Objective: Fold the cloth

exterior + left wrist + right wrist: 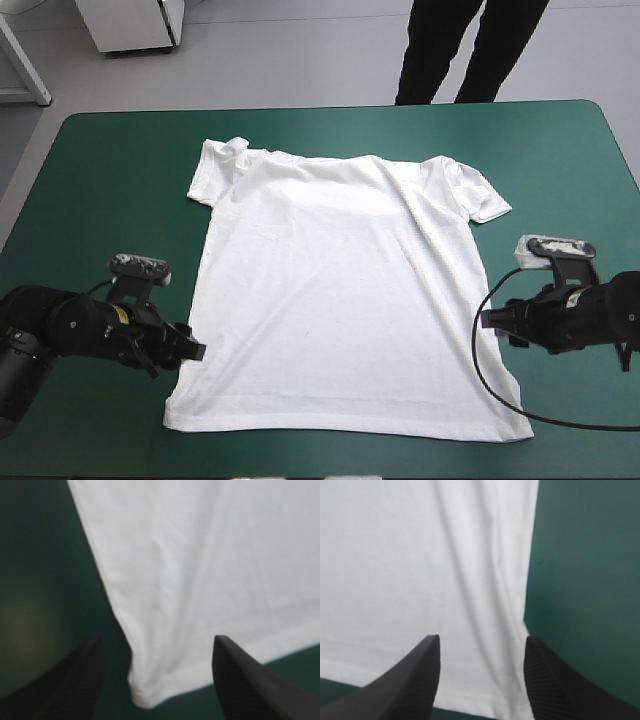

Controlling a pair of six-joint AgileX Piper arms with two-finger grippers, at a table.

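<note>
The white T-shirt [340,290] lies spread flat on the teal-green cover, sleeves toward the far edge and hem along the near edge, with a few soft creases. My left gripper [193,352] is open at the shirt's near left side, just off the cloth. In the left wrist view the hem's left corner [145,695] lies between the fingers of that gripper [158,639]. My right gripper [488,320] stands open at the shirt's right side edge. In the right wrist view that gripper [482,638] straddles the T-shirt's [410,555] side edge, nothing held.
Bare teal-green cover [100,170] shows on both sides of the shirt and beyond the sleeves. The hem lies close to the table's near edge [330,460].
</note>
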